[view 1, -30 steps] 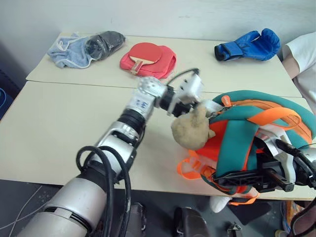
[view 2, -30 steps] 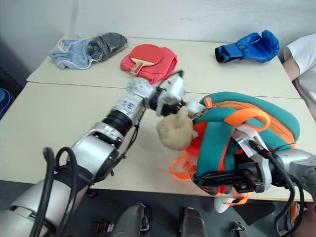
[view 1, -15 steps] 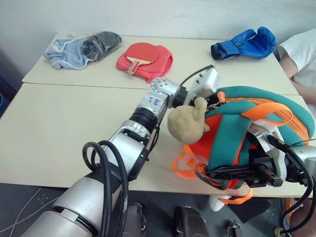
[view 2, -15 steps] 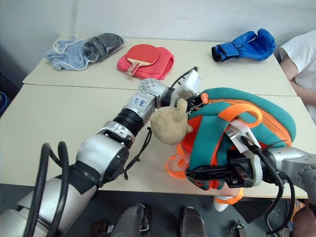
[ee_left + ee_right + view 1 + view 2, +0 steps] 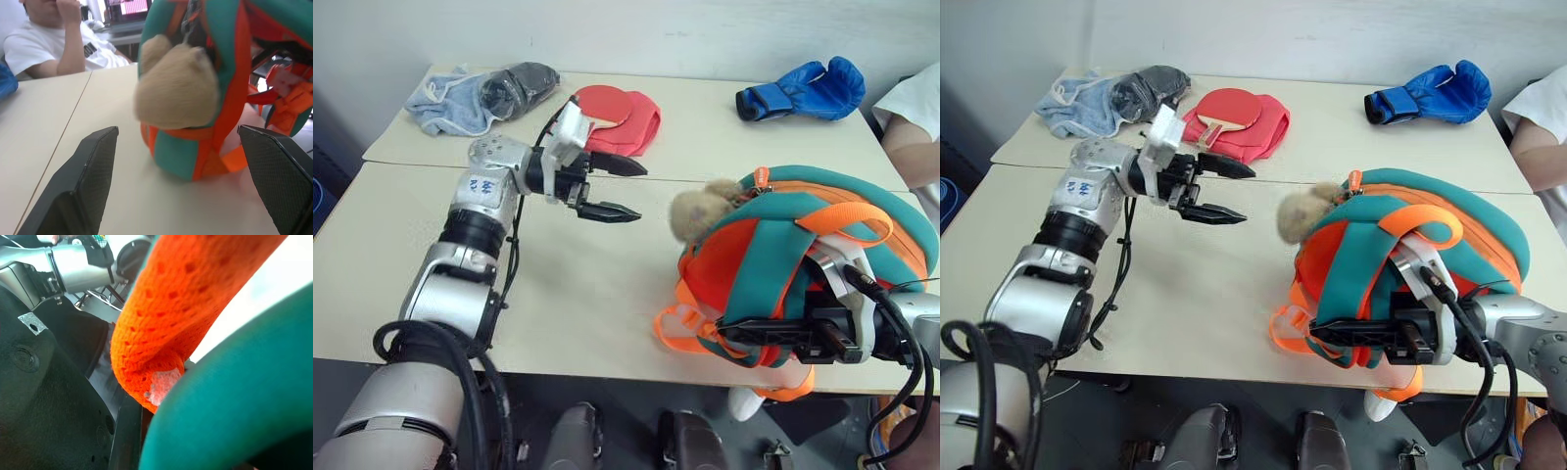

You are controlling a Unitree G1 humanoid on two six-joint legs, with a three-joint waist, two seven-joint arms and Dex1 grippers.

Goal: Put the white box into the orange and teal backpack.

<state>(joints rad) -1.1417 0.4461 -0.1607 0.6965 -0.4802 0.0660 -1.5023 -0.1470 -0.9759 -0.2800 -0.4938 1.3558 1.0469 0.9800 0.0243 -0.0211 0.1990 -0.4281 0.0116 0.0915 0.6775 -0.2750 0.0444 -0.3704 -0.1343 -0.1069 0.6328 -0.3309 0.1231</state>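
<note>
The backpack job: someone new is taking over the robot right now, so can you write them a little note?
Left gripper: open, holding nothing, in the air over the table, apart from the backpack.
Right gripper: shut on the backpack's straps, holding it at the table's near edge.
Backpack: standing on the table, plush charm hanging at its top.
White box: I can't spot it; it may already be inside the backpack, but the pictures don't show that.
Left to do: check that the box is in, then let go of the backpack.
</note>
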